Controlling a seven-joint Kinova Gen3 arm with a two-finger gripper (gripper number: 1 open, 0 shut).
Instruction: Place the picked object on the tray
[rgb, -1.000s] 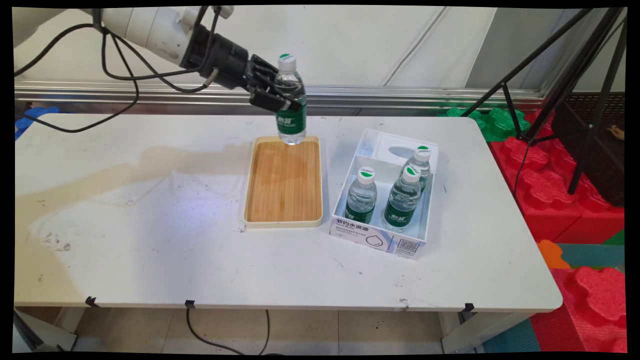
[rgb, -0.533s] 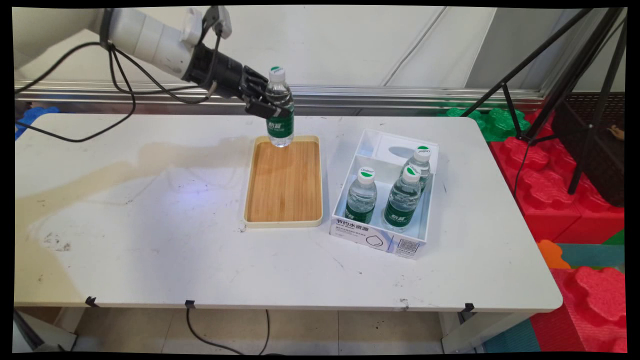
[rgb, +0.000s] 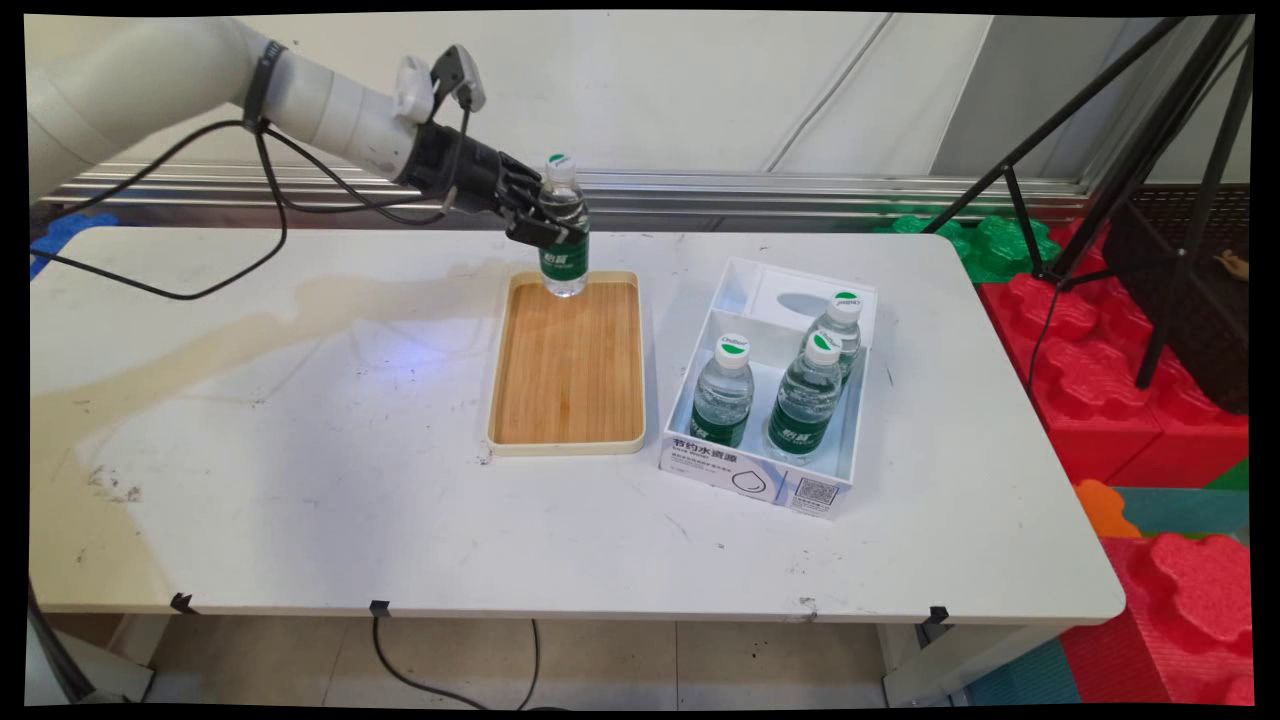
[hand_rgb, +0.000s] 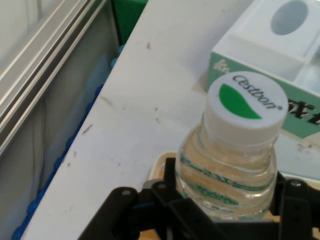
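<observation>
In the upper middle of the frame, the pincer (rgb: 548, 222) is closed around an upright water bottle (rgb: 563, 240) at the far end of the wooden tray (rgb: 570, 385) on the counter (rgb: 300, 480).

Bottle (rgb: 564, 240) at tray's (rgb: 568, 438) far end, box (rgb: 760, 480) right holding three bottles (rgb: 790, 385)

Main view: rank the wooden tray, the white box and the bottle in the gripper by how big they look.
1. White box: the biggest.
2. Wooden tray: smaller than the box.
3. Bottle in the gripper: plainly smallest, though it sits farther from the camera.
</observation>
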